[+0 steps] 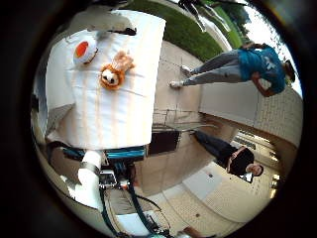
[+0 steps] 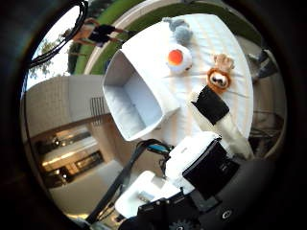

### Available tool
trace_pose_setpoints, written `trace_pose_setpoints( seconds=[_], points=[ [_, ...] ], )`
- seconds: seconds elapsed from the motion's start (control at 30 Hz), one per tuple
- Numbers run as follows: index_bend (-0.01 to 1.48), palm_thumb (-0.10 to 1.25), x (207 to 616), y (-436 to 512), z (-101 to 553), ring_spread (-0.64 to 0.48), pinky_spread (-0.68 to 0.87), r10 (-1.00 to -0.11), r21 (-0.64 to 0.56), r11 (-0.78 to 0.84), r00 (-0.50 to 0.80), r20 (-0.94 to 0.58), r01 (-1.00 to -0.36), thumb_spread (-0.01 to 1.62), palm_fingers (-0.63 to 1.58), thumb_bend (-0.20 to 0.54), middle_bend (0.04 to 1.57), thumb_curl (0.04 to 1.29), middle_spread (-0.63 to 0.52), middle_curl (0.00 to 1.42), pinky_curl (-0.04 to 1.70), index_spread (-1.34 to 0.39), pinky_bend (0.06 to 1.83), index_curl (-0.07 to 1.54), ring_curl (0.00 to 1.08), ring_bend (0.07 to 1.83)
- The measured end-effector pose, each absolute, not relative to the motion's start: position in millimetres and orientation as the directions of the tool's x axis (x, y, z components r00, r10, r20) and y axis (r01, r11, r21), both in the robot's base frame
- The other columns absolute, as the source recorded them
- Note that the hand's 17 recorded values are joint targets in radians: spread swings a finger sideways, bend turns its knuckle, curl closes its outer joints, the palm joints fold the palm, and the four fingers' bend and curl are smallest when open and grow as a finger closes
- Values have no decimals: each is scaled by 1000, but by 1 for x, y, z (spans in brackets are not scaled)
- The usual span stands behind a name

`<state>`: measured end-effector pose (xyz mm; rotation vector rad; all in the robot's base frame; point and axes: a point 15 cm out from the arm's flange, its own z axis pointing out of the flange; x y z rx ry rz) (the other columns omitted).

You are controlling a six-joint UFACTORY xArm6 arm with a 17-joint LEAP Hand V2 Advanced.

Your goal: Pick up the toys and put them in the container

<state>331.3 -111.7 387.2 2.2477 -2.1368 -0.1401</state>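
Table (image 2: 230, 43) with toys (image 2: 219, 76), container (image 2: 115, 72)

Outdoor paved courtyard beside a building. Evidence: pale stone paving slabs (image 1: 174, 106), a curved strip of green lawn (image 1: 185, 30), a beige brick building wall (image 1: 277, 119), and a table under a white cloth (image 2: 225, 38) standing on the paving.

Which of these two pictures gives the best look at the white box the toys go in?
The thumb side palm view. There the white container shows whole on the table, its opening toward the camera and its inside bare. The little finger side view shows the toys on the cloth but nothing I can identify as the container.
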Motion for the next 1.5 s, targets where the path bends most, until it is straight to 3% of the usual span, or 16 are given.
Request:
trace_pose_setpoints(
  seconds=[0.3, 0.53, 0.83, 1.07, 1.2, 1.37, 1.43, 1.5],
  points=[
    [139, 704, 371, -130, 330, 253, 395, -982, 185, -181, 166, -93, -966, 1264, 130, -27, 180, 353, 25, 335, 111, -230, 748, 270, 325, 486],
    [158, 686, 415, -163, 289, 238, 379, -977, 143, -204, 211, 30, -968, 1207, 52, -26, 177, 357, 33, 332, 113, -311, 710, 253, 313, 447],
    [183, 699, 418, -158, 177, 233, 380, -959, 336, -270, 285, -6, -902, 1162, 16, -25, 166, 358, 30, 320, 122, -365, 634, 267, 305, 388],
    [185, 718, 412, -174, 138, 239, 383, -954, 426, -249, 296, 48, -870, 1150, 39, -24, 169, 358, 29, 315, 132, -333, 585, 279, 305, 366],
    [193, 720, 407, -179, 140, 237, 387, -955, 440, -239, 291, 54, -866, 1147, 226, -25, 178, 356, 18, 314, 126, -244, 581, 291, 309, 412],
    [139, 723, 394, -181, 151, 212, 403, -959, 448, -228, 280, 53, -865, 1143, 699, -25, 296, 356, -30, 351, 120, -221, 674, 271, 348, 623],
    [57, 738, 387, -179, 156, 174, 386, -958, 446, -229, 281, 52, -865, 1139, 1014, -19, 506, 360, -56, 427, 111, -277, 719, 217, 416, 885],
    [72, 752, 384, -178, 161, 144, 377, -958, 441, -229, 282, 56, -868, 1134, 1015, -17, 606, 365, -72, 477, 118, -309, 722, 208, 472, 1002]
  ],
)
